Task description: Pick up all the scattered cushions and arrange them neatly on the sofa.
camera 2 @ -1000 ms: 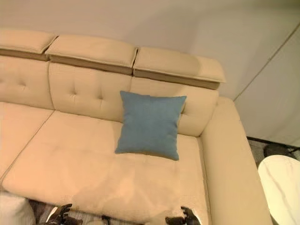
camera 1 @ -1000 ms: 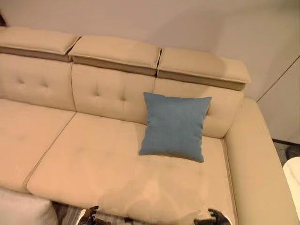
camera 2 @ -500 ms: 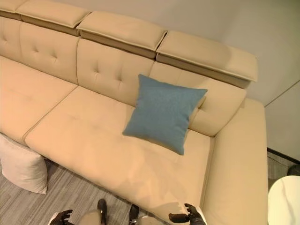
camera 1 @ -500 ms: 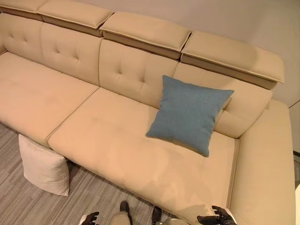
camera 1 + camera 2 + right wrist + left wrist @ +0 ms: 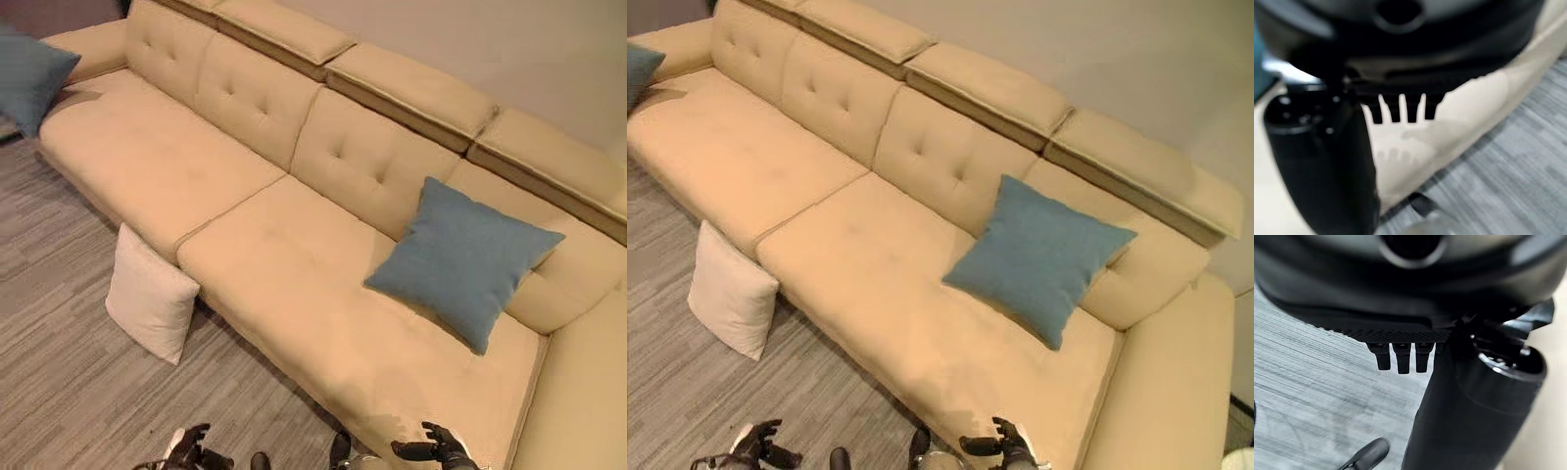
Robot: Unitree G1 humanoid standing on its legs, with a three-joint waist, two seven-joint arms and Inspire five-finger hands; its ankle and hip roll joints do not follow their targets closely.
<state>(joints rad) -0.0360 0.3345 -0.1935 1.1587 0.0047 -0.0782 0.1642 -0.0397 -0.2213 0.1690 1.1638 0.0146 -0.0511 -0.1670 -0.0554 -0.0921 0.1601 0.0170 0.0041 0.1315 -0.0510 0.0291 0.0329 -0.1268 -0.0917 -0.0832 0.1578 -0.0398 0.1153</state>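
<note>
Nearest, left hand (image 5: 188,447) and right hand (image 5: 436,449) low, fingers loosely spread (nothing held). Beyond, white cushion (image 5: 149,304) upright on the floor (image 5: 59,392), leaning against the sofa (image 5: 284,274) front. Farther, blue cushion (image 5: 460,259) propped on the backrest; another blue cushion (image 5: 29,83) at the far end.

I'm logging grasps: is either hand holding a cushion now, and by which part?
Nothing is held. The left hand and right hand hang open. The white cushion leans against the sofa on the floor; a blue cushion rests on the seat.
</note>
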